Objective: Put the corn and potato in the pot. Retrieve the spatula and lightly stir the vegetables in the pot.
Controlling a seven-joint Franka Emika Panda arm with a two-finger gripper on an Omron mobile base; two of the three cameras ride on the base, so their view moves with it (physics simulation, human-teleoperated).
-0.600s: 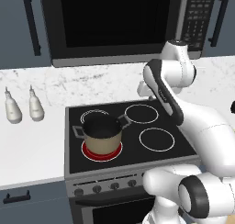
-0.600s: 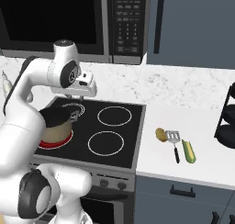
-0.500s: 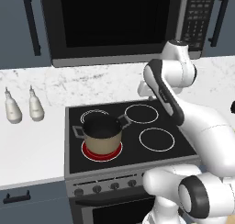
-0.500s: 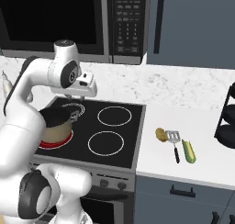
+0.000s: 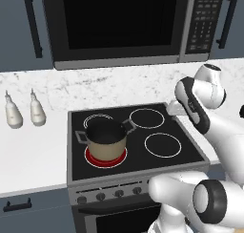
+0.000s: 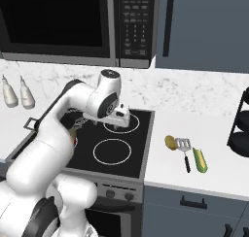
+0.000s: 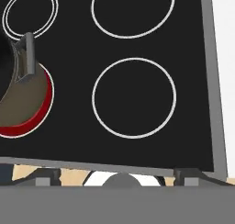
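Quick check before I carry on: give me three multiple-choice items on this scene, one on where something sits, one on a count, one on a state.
1. Where are the corn, potato and spatula?
A. in the pot
B. on the counter right of the stove
C. on the stove

2. How many bottles stand on the counter left of the stove?
A. one
B. two
C. four

3. What state is the gripper in?
A. open, holding nothing
B. shut on the spatula
C. shut on the potato

Answers: 1 B, all three lie on the white counter. 2 B, a pair. 3 A, it hangs over the burners while the pot sits on the red one.
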